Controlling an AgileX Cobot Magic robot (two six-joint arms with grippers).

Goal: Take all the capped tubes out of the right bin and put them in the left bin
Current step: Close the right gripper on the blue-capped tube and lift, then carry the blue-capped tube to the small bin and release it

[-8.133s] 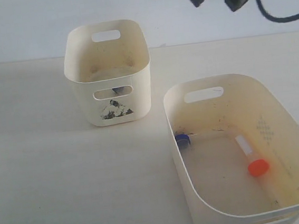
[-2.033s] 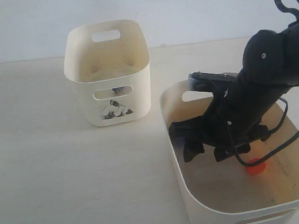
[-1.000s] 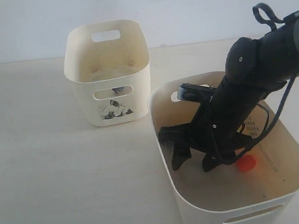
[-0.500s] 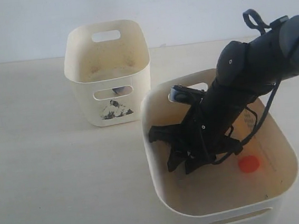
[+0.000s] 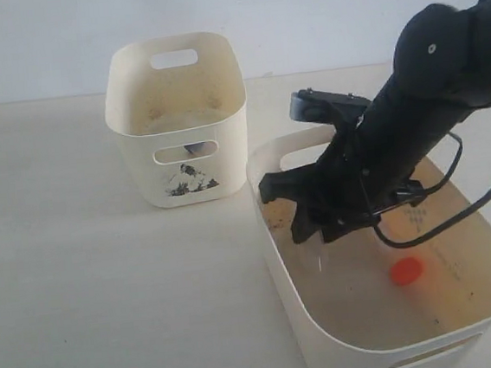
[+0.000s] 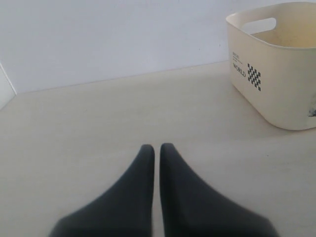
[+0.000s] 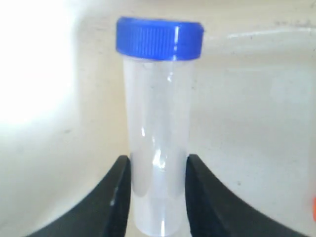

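The right gripper pinches a blue-capped tube between its fingers, inside the wide right bin, where an orange-capped tube lies. The left gripper has its fingers pressed together above the pale table, near the tall left bin; white wall behind

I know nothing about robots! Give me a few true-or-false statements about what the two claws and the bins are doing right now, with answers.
1. The right claw grips a blue-capped tube. True.
2. The left claw holds a tube too. False: it is shut and empty, above the table.
3. An orange-capped tube lies in the wide bin. True.
4. The mountain print is on the wide bin. False: it is on the tall bin.
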